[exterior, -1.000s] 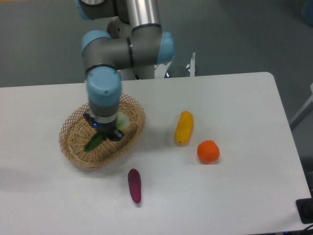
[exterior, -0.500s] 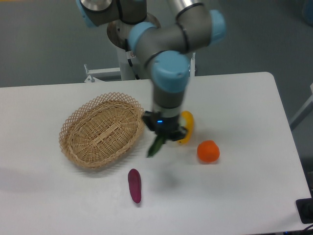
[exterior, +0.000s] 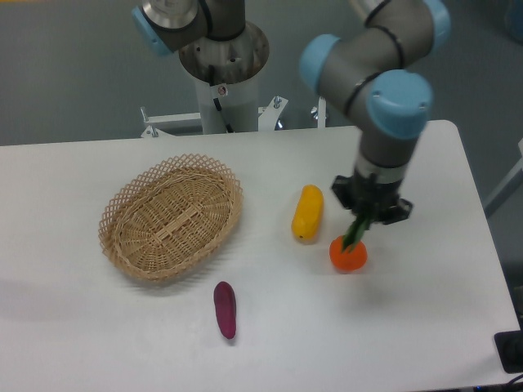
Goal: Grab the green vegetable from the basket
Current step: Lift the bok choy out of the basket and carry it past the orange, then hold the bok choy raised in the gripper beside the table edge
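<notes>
The woven wicker basket (exterior: 170, 217) lies on the left of the white table and holds nothing that I can see. My gripper (exterior: 367, 214) is over the right part of the table, above the orange fruit (exterior: 348, 255). It is shut on the green vegetable (exterior: 355, 231), whose dark green leaves hang down from the fingers toward the orange fruit. The pale stalk base is hidden in the gripper.
A yellow oblong vegetable (exterior: 308, 212) lies between the basket and my gripper. A small purple vegetable (exterior: 225, 309) lies in front of the basket. The robot's base column (exterior: 222, 69) stands behind the table's far edge.
My gripper has carried the green vegetable out of the basket and to the right, past the yellow vegetable, to above the orange fruit. The basket now looks empty.
</notes>
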Controlling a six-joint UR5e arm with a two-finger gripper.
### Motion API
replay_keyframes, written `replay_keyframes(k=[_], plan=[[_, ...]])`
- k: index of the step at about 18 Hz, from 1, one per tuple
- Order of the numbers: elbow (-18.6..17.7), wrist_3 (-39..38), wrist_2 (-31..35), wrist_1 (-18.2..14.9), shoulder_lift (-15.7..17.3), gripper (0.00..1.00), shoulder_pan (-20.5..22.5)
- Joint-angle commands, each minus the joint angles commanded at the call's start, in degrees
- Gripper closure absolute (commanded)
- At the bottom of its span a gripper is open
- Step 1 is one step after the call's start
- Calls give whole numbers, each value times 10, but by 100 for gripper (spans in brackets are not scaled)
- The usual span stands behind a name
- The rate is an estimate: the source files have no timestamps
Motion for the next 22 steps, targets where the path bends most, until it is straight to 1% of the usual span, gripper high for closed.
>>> replay_keyframes(k=[3,10,12,17,22], plan=[[9,30,-4,-3,-11,95,24],[15,35,-32,-5,-15,94,41],[15,35,-30,-4,-15,96,41],[17,37,-27,-2,-16,94,40],[19,70,-12,-3,-19,93,38]])
